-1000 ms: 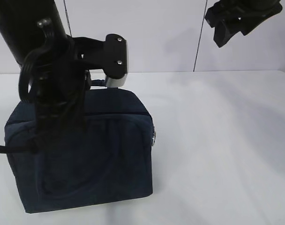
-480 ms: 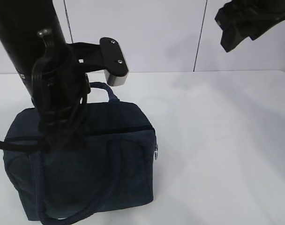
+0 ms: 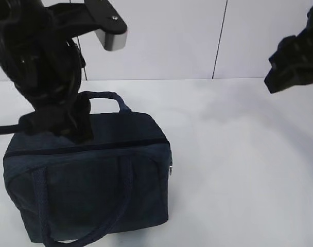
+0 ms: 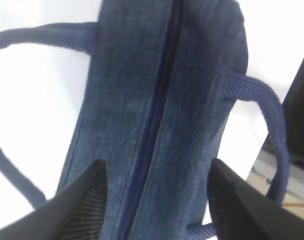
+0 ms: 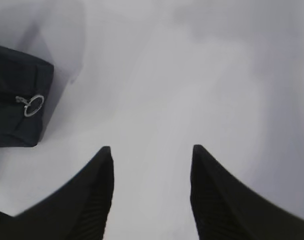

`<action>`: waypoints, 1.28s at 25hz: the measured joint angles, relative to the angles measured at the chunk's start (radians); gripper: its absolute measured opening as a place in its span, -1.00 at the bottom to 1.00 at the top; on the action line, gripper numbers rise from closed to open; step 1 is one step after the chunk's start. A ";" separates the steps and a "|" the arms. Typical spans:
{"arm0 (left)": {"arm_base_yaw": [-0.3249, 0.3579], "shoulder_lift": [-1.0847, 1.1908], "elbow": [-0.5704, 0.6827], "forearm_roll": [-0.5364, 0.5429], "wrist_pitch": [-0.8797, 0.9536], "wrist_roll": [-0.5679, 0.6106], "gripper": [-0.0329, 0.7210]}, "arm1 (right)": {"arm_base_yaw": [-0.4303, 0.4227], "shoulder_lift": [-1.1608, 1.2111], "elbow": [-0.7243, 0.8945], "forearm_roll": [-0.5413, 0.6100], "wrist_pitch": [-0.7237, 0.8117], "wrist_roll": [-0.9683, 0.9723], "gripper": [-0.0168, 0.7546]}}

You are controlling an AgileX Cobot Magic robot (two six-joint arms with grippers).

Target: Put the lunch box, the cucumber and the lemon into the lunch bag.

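The lunch bag [image 3: 89, 177] stood on the white table [image 3: 239, 154], at the left of the exterior view. It was a boxy, soft-sided thing of dark navy woven fabric with a slightly grainy weave, its corners rounded and its top flat. The zipper [image 4: 152, 125] ran as a darker straight seam down the middle of the top panel and was closed along all the length that showed. At the bag's right end a small metal ring pull [image 5: 34, 105] hung against the fabric. Two handles of ribbed webbing looped from the bag: the near handle [image 3: 82, 206] drooped down the front face, and the far handle [image 3: 105, 98] arched up behind the top edge.

The left gripper [image 4: 154, 200] hung above the top of the bag, its two black, wedge-shaped fingers [image 4: 84, 200] spread wide on either side of the zipper line, with nothing between them. Their inner faces showed fine ridged padding. Whether they touched the fabric could not be told.

The right gripper [image 5: 149, 190] was raised over bare table well to the right of the bag, its tapered black fingers [image 5: 99, 195] likewise apart and empty.

The lunch box, cucumber and lemon appeared in no view.
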 joint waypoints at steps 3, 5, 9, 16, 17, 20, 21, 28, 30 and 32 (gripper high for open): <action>0.000 -0.021 0.000 -0.001 0.002 -0.106 0.25 | 0.000 -0.066 0.112 0.059 -0.066 0.020 -0.06; 0.000 -0.025 0.000 -0.003 0.002 -0.179 0.23 | 0.000 -0.114 0.181 0.117 -0.125 0.039 -0.07; 0.000 -0.028 0.000 -0.025 0.002 -0.269 0.23 | 0.000 -0.179 0.303 0.231 -0.252 0.116 -0.07; 0.000 -0.028 0.000 -0.073 0.003 -0.306 0.21 | 0.000 -0.189 0.476 0.402 -0.443 0.249 -0.08; 0.000 -0.028 0.000 -0.077 0.003 -0.311 0.20 | 0.000 -0.189 0.491 0.434 -0.473 0.251 -0.08; 0.000 -0.028 0.000 -0.084 0.003 -0.322 0.19 | 0.000 -0.166 0.528 0.512 -0.545 0.254 -0.08; 0.000 -0.028 0.000 -0.086 0.003 -0.330 0.18 | 0.000 -0.155 0.532 0.540 -0.562 0.254 -0.08; 0.000 -0.028 0.000 -0.088 0.003 -0.383 0.18 | 0.000 -0.025 0.551 0.802 -0.654 0.176 -0.08; 0.000 -0.028 0.000 -0.090 0.003 -0.393 0.18 | -0.003 0.021 0.551 0.886 -0.662 0.102 -0.08; 0.000 -0.028 0.000 -0.098 0.004 -0.404 0.18 | -0.019 0.070 0.551 0.978 -0.666 -0.006 -0.09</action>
